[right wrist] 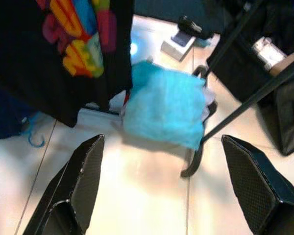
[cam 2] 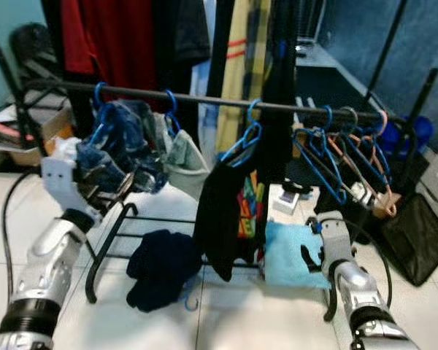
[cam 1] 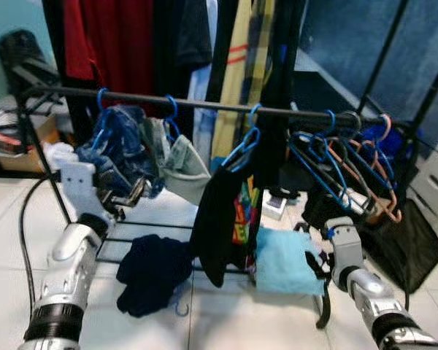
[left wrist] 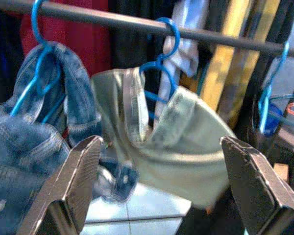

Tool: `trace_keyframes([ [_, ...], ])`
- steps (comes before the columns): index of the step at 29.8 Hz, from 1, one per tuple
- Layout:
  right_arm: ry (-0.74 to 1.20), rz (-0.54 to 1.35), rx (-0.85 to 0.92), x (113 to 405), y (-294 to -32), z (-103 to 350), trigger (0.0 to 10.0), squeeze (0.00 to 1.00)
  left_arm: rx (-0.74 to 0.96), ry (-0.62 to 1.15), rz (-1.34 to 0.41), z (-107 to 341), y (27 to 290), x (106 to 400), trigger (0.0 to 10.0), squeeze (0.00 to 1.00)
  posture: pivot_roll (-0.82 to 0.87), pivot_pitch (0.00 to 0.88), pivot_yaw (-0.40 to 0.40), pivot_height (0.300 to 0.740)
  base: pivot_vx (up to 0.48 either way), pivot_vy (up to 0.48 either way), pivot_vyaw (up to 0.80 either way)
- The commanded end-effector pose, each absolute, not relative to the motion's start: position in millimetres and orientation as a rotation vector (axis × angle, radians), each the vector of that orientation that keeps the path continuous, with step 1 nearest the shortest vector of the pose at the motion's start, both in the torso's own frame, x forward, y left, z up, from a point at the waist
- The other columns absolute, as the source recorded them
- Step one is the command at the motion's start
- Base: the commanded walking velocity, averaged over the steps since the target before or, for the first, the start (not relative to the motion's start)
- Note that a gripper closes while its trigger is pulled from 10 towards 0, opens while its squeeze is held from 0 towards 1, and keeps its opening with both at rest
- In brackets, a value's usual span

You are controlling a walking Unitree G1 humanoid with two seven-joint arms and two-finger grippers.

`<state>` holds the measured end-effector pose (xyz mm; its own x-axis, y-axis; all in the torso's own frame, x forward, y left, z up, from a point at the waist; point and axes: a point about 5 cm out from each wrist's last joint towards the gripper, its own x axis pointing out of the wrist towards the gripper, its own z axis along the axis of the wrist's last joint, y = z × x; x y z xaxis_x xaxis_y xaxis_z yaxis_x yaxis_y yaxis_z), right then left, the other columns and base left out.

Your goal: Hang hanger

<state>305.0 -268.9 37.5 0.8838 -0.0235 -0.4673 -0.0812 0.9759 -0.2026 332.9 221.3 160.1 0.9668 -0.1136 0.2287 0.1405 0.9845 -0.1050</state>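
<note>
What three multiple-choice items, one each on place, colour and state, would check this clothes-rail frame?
1. Where is the dark navy garment?
A. on the rail
B. on the low bars under the rail
C. in the left gripper

2. What colour is the hanger carrying the pale green garment?
A. blue
B. red
C. white

3. How do the left gripper's jaws stand?
A. shut on the denim
B. shut on nothing
C. open, holding nothing

Key: 1 B, it lies heaped on the low bars below the rail. 2 A, its blue hook loops over the rail. 3 C, the left wrist view shows a wide gap between the jaws, with the garments beyond them.
</note>
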Motion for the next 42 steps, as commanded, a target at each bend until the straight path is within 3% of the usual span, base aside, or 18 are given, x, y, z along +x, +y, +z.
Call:
trace_keyframes([
  [1, 0.481, 0.027, -0.237, 305, -274, 40, 10.0, 0.0, -0.107, -0.261, -0.096, 176, 223, 339, 10.0, 0.0, -0.12, 0.0, -0.016, 0.74, 0.0, 0.0, 0.0],
  [6, 0.481, 0.04, -0.248, 303, -272, 39, 10.0, 0.0, -0.108, -0.275, -0.068, 179, 226, 339, 10.0, 0.0, -0.13, 0.0, -0.008, 0.74, 0.0, 0.0, 0.0],
  [17, 0.504, 0.076, -0.288, 298, -268, 32, 10.0, 0.0, -0.108, -0.265, -0.025, 179, 228, 336, 10.0, 0.0, -0.13, 0.0, 0.002, 0.74, 0.391, 0.0, 0.0],
  [28, 0.526, 0.118, -0.283, 294, -263, 26, 10.0, 0.0, -0.09, -0.275, -0.031, 188, 231, 338, 10.0, 0.0, -0.13, 0.0, 0.016, 0.74, 0.391, 0.0, 0.58],
  [33, 0.545, 0.101, -0.279, 291, -265, 22, 10.0, 0.0, -0.089, -0.276, -0.128, 190, 221, 338, 10.0, 0.0, -0.13, 0.0, 0.021, 0.74, 0.325, 0.0, 0.0],
  [37, 0.584, 0.09, -0.294, 286, -267, 17, 10.0, 0.0, -0.108, -0.259, -0.346, 191, 204, 334, 10.0, 0.0, -0.13, 0.0, 0.023, 0.74, 0.211, 0.0, 0.0],
  [38, 0.614, 0.089, -0.298, 283, -267, 13, 10.0, 0.0, -0.085, -0.233, -0.491, 191, 196, 328, 10.0, 0.0, -0.13, 0.0, 0.026, 0.74, 0.0, 0.0, -0.79],
  [42, 0.627, 0.089, -0.287, 279, -267, 10, 10.0, 0.0, -0.043, -0.211, -0.623, 191, 193, 320, 10.0, 0.0, -0.13, 0.0, 0.029, 0.74, 0.0, 0.0, -0.79],
])
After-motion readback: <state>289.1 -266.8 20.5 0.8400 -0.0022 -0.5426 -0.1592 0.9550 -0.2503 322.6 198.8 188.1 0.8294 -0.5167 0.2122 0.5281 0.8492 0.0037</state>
